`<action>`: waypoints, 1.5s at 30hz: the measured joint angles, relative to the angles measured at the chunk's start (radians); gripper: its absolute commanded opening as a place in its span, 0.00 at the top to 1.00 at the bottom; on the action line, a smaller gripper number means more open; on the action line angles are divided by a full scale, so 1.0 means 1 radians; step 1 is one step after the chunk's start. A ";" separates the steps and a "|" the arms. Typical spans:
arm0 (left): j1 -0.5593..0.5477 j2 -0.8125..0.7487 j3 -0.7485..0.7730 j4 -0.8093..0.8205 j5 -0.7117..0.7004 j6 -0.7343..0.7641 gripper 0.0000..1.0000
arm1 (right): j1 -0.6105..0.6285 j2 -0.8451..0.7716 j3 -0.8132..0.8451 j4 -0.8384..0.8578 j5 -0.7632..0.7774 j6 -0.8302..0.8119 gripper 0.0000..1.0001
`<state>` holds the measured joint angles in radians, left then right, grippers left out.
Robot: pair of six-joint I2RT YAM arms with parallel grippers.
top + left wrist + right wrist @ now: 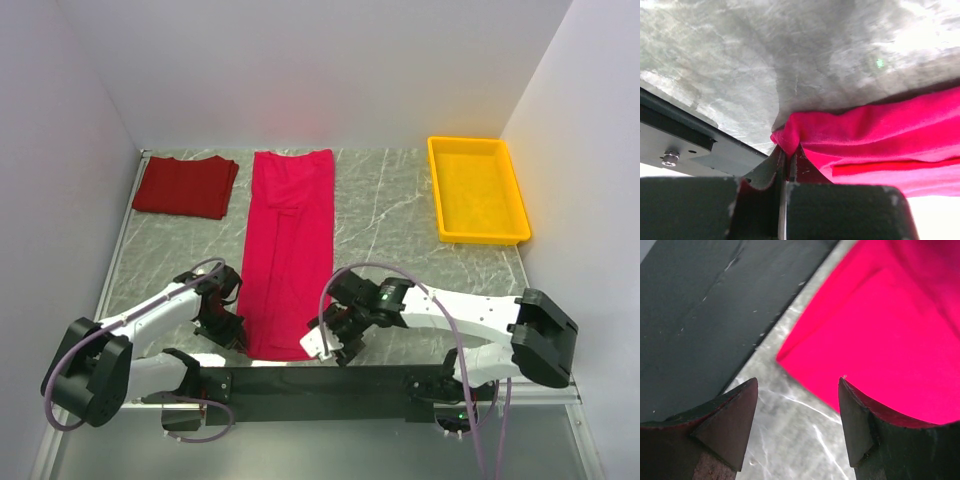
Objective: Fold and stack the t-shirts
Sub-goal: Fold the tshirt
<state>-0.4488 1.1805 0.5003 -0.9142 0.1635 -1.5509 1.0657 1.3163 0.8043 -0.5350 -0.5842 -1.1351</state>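
Pinching pink t-shirt [290, 240] corner w/ L gripper [787, 151], R gripper [797, 390] spread nearby

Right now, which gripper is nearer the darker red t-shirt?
Left. The left gripper, shut on the near-left corner of the pink t-shirt, sits in front of the darker red t-shirt; the right gripper, open, is across at the near-right corner.

Yellow tray [478, 190] sits far right on the marbled table [390, 210]
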 measured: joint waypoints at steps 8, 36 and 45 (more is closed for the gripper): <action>0.000 -0.023 -0.003 0.004 -0.021 0.020 0.99 | 0.075 0.133 -0.018 0.075 0.100 0.044 0.31; 0.000 -0.049 -0.013 0.021 -0.018 0.038 1.00 | 0.175 0.222 -0.037 0.267 0.266 0.212 0.49; 0.000 -0.072 -0.023 0.035 -0.020 0.038 0.99 | 0.182 0.262 0.001 0.264 0.290 0.294 0.60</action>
<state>-0.4484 1.1084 0.4778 -0.8791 0.1436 -1.5131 1.2476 1.5787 0.8055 -0.2710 -0.2947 -0.8410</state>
